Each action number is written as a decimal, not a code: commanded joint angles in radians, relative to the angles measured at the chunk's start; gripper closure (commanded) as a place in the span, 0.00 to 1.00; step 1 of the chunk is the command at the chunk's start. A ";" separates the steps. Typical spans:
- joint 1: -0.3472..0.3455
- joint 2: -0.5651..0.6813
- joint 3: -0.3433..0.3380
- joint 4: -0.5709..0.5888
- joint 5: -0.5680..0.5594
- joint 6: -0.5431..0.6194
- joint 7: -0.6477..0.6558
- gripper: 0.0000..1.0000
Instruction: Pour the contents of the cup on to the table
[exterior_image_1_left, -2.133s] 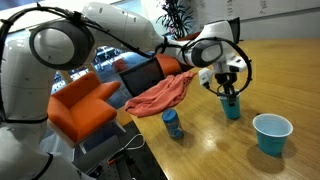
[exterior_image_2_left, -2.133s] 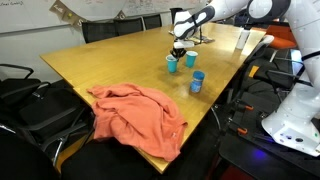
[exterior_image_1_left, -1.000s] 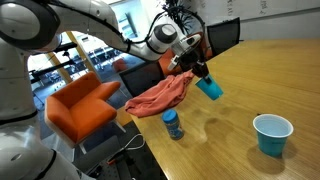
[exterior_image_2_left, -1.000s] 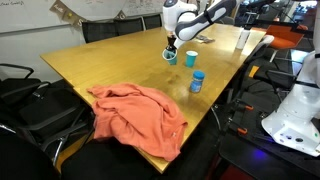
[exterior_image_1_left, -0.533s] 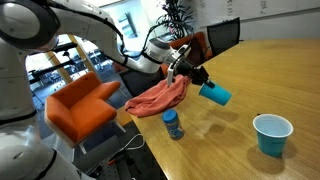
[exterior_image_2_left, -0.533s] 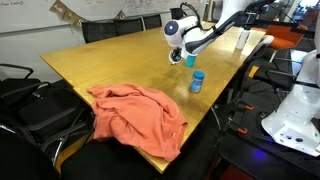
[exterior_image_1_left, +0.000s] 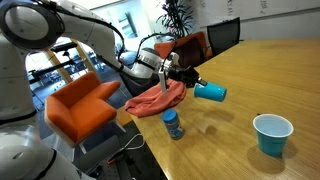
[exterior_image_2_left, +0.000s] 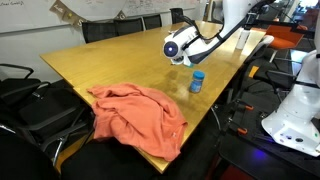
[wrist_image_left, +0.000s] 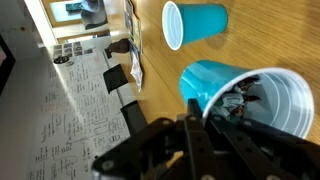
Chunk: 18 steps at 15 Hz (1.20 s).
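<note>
- The gripper (exterior_image_1_left: 196, 86) is clenched around the cup (exterior_image_1_left: 212, 92), which is tipped on its side above the table (exterior_image_1_left: 270, 70), near the middle of the frame in an exterior view.
- In the wrist view the cup (wrist_image_left: 215, 80) fills the lower right, with dark and pale bits (wrist_image_left: 238, 100) inside it.
- A wider cup (exterior_image_1_left: 272, 133) stands at lower right.
- A small bottle (exterior_image_1_left: 173, 124) stands at lower centre, beside an orange cloth (exterior_image_1_left: 157, 98).

In the wrist view the dark, blurred gripper (wrist_image_left: 205, 125) hides the cup's (wrist_image_left: 215, 80) lower rim, and the contents (wrist_image_left: 240, 100) inside are too blurred to tell bit from bit.
</note>
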<state>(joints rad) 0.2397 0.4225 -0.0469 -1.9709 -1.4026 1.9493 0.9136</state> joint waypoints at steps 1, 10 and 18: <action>-0.010 -0.012 0.061 -0.031 -0.072 -0.106 0.012 0.99; -0.018 0.021 0.121 -0.035 -0.180 -0.255 -0.012 0.99; -0.027 0.036 0.132 -0.043 -0.266 -0.301 -0.027 0.99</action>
<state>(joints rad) 0.2298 0.4687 0.0619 -1.9958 -1.6310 1.6900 0.9072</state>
